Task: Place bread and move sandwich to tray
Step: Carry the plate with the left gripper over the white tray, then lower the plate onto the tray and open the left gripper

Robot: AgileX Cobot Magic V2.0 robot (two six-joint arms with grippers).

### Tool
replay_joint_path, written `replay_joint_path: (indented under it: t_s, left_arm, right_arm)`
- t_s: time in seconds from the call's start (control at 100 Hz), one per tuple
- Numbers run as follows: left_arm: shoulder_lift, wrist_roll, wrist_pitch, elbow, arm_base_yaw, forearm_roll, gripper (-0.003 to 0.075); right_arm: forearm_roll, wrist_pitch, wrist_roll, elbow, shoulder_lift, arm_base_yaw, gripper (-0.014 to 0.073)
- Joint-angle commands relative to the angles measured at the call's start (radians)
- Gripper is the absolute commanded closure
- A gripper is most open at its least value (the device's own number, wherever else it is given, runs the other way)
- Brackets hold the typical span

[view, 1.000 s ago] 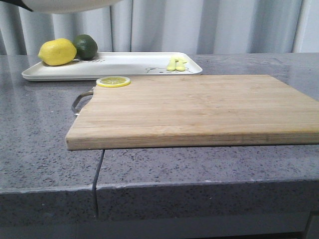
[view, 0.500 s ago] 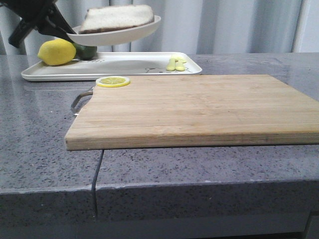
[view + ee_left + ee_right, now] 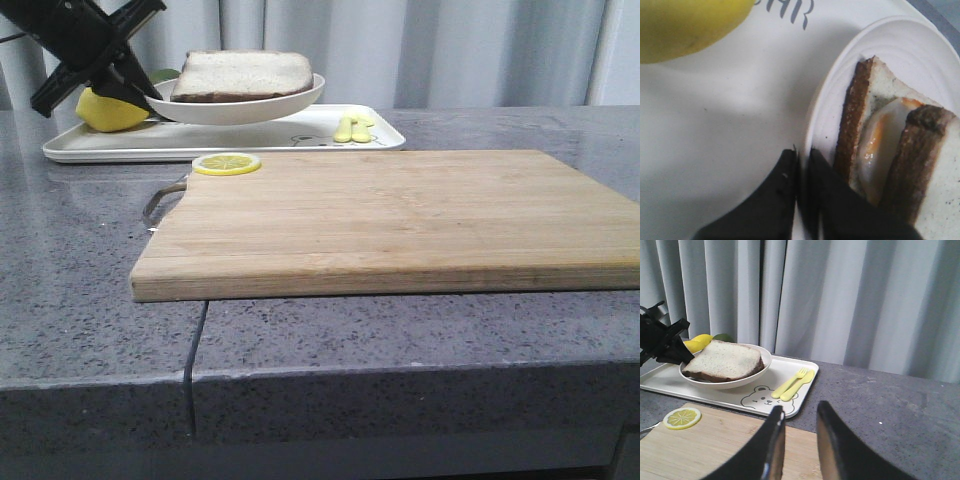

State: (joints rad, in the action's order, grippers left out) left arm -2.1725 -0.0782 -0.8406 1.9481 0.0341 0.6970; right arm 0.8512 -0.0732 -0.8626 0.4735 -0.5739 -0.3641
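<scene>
My left claw point(image 3: 135, 88) is pinching the rim of the plate point(image 3: 270, 103), holding the sandwich point(image 3: 243, 75) just above the tray point(image 3: 200, 135) at the far left of the bench point(image 3: 70, 300). In the wrist view I see egg point(image 3: 880, 150) between the slices. My right claw point(image 3: 799, 435) hangs with fingers slightly spread, empty, over the board point(image 3: 400, 215).

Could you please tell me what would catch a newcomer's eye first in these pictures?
Most striking is the sandwich on its round plate, held by the rim in the left gripper just above the white tray at the far left. Next comes the large wooden cutting board in the foreground, a lemon slice on its far-left corner.
</scene>
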Motion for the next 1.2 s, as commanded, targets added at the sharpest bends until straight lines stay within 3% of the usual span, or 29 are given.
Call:
replay_joint_path:
  t_s: [0.0, 0.61, 1.19]
  left_arm:
    - [0.059, -0.021, 0.051, 0.038, 0.007, 0.060, 0.0740]
    - [0.037, -0.047, 0.120, 0.040, 0.014, 0.032, 0.0740]
    - [0.037, -0.054, 0.105, 0.040, 0.014, 0.018, 0.0740]
  right_arm:
    - [-0.001, -0.057, -0.007, 0.030, 0.001, 0.004, 0.0407]
    - [-0.001, -0.057, -0.007, 0.030, 0.001, 0.004, 0.0407]
    - [-0.001, -0.061, -0.007, 0.030, 0.001, 0.004, 0.0407]
